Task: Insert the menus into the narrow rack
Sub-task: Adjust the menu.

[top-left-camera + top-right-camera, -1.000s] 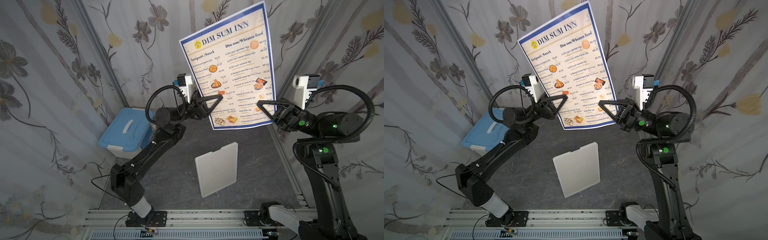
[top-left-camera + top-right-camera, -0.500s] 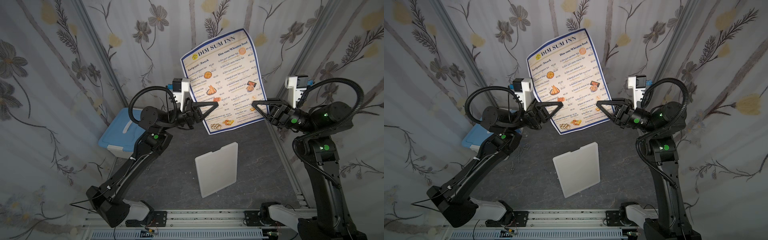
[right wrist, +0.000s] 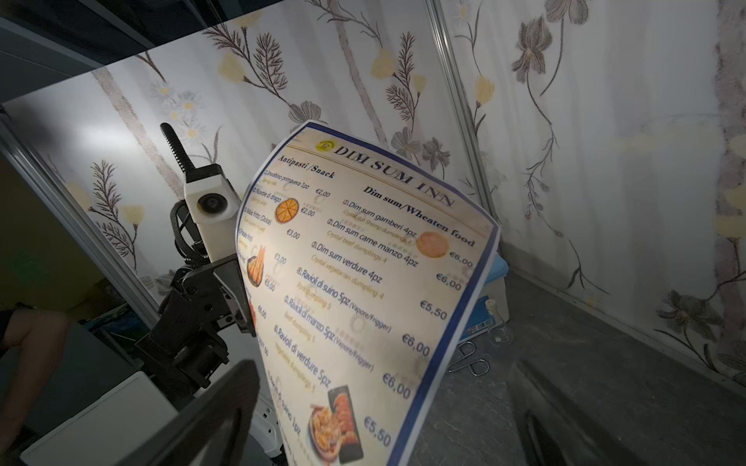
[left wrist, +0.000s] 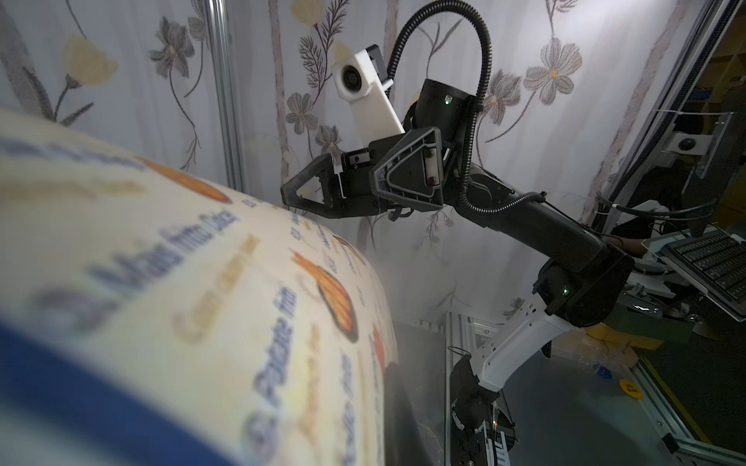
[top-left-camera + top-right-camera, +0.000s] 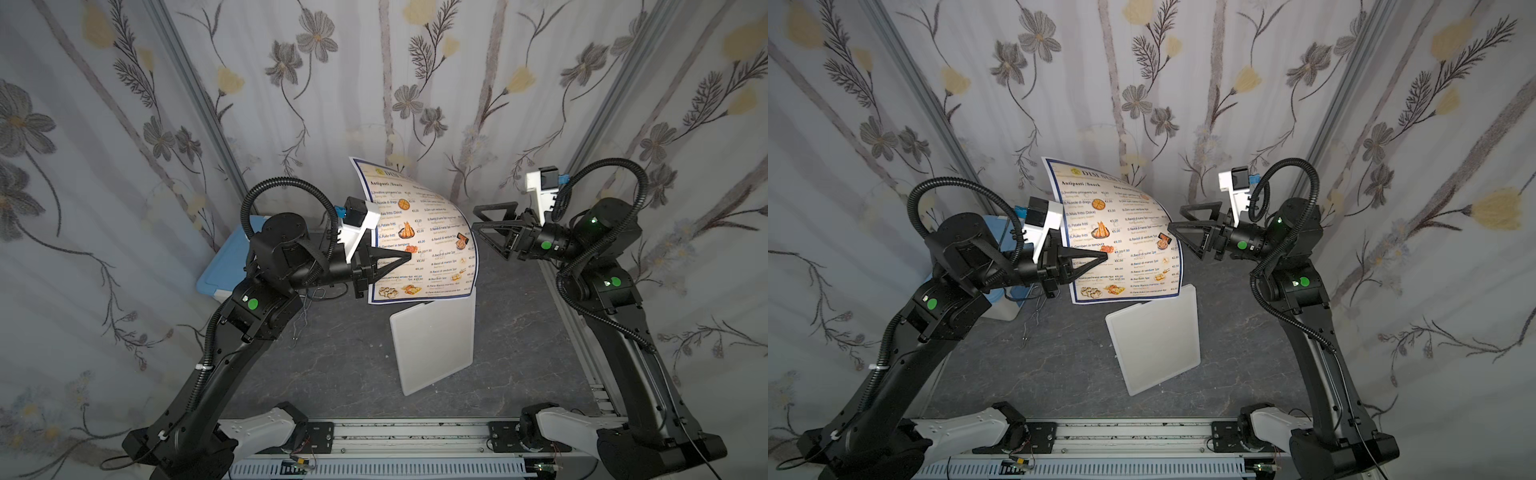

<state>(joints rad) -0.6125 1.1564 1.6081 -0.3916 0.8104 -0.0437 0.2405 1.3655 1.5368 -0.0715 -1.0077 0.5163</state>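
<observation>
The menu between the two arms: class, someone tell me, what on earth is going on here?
The left gripper is shut on one side edge of the menu, holding the sheet up in the air, where it curls over. The right gripper stands open by the opposite edge, gripping nothing. The narrow rack sits on the table right below; the menu's lower edge hangs near its top, not inserted yet.

Black arms point(image 5: 199, 374) with green dots point(image 5: 251, 304), corrugated cables point(image 5: 282, 181)
</observation>
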